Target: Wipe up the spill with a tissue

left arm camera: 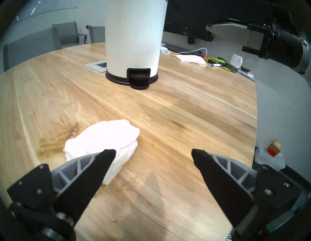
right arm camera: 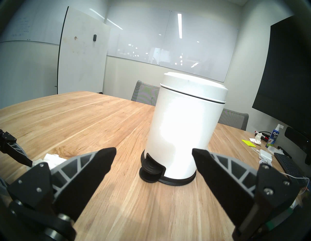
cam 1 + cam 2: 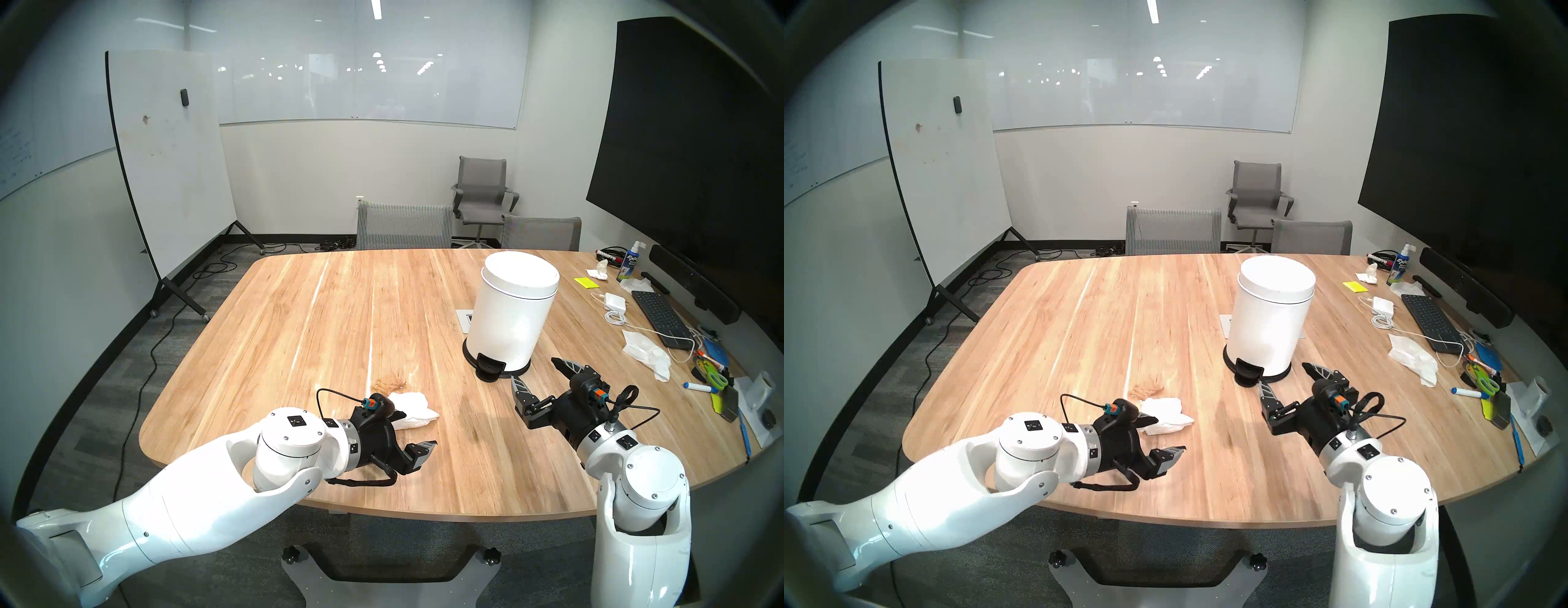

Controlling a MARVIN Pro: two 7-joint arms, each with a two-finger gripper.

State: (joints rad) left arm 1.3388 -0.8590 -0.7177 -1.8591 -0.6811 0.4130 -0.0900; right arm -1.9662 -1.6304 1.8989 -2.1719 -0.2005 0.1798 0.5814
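Lying on the worktop [image 3: 297,322], the tissue [image 3: 413,409] touches the spill [image 3: 388,385] at its 11 o'clock. The left gripper [image 3: 413,433] is wide open around nothing. The right gripper [image 3: 539,373] is open too.

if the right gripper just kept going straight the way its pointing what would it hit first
Most likely the white pedal bin. The right gripper is open and aimed at its lower body, just right of the black foot pedal; only bare table lies between.
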